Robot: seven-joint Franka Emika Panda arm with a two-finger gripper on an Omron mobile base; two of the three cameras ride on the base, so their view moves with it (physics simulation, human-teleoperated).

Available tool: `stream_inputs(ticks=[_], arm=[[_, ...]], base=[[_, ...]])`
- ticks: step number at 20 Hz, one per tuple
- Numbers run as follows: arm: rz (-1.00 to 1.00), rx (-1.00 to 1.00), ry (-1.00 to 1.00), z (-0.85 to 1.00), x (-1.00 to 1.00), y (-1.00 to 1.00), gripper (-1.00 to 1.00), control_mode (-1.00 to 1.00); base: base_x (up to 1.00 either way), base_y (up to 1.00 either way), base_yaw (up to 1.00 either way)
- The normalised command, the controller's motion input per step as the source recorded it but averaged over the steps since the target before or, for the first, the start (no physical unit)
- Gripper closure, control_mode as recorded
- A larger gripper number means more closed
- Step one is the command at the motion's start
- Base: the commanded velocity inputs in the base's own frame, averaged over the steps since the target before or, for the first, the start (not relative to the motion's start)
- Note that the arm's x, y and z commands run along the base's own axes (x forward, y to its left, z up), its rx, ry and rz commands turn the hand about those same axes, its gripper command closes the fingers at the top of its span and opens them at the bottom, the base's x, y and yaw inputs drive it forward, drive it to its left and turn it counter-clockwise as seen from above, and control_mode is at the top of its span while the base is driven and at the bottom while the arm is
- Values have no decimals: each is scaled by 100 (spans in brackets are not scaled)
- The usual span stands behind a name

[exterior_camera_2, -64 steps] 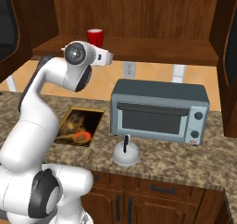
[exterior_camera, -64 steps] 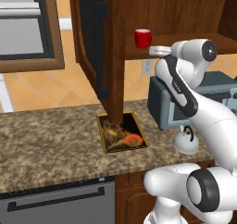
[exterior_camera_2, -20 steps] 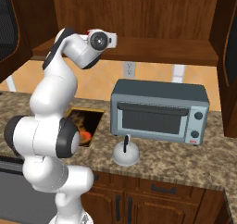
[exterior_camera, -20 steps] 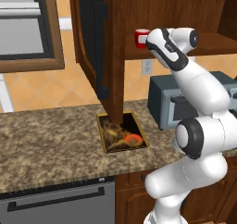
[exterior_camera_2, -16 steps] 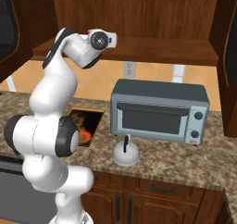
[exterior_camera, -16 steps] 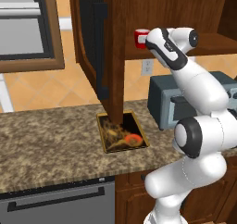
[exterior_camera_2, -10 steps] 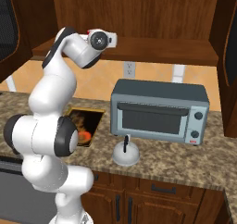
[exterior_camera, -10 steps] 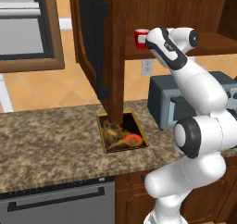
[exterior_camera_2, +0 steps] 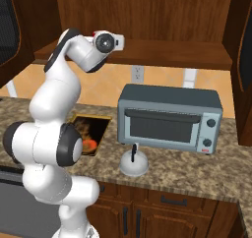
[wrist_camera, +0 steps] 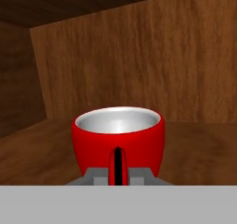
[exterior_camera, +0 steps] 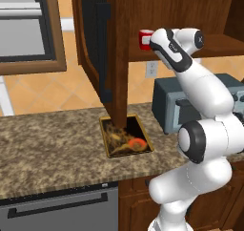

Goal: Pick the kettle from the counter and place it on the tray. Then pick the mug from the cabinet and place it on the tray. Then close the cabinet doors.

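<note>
The red mug (wrist_camera: 118,137) stands on the wooden shelf of the cabinet (exterior_camera: 190,15), its handle turned toward the hand. My gripper (wrist_camera: 118,173) is shut on that handle, with a finger on each side. From the left base view the mug (exterior_camera: 144,39) peeks out just left of the gripper (exterior_camera: 149,40) at the shelf's left end. The white kettle (exterior_camera_2: 134,164) sits on the granite counter (exterior_camera_2: 197,170) in front of the toaster oven. The gold-rimmed tray (exterior_camera: 126,137) lies on the counter below the open cabinet door (exterior_camera: 102,48), nothing standing on it.
A grey toaster oven (exterior_camera_2: 170,118) stands on the counter under the shelf, right of the tray (exterior_camera_2: 92,129). The right cabinet door (exterior_camera_2: 243,60) hangs open at the far right. A window frame (exterior_camera: 28,29) is at the left and a dishwasher front (exterior_camera: 62,208) below the counter.
The arm swung up to the shelf and reached the mug. In the last second the jaws closed on the mug's handle while the arm stayed still.
</note>
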Motion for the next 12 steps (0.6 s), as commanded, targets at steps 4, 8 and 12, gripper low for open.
stream_inputs(ticks=[4, 8, 12], arm=[[0, 0, -1, 0, -10, 0, 100, -100], [0, 0, -13, -3, -74, 1, 100, -100], [-3, 4, -8, -2, -100, 21, 100, -100]], base=[[0, 0, 0], [0, 0, 0], [0, 0, 0]])
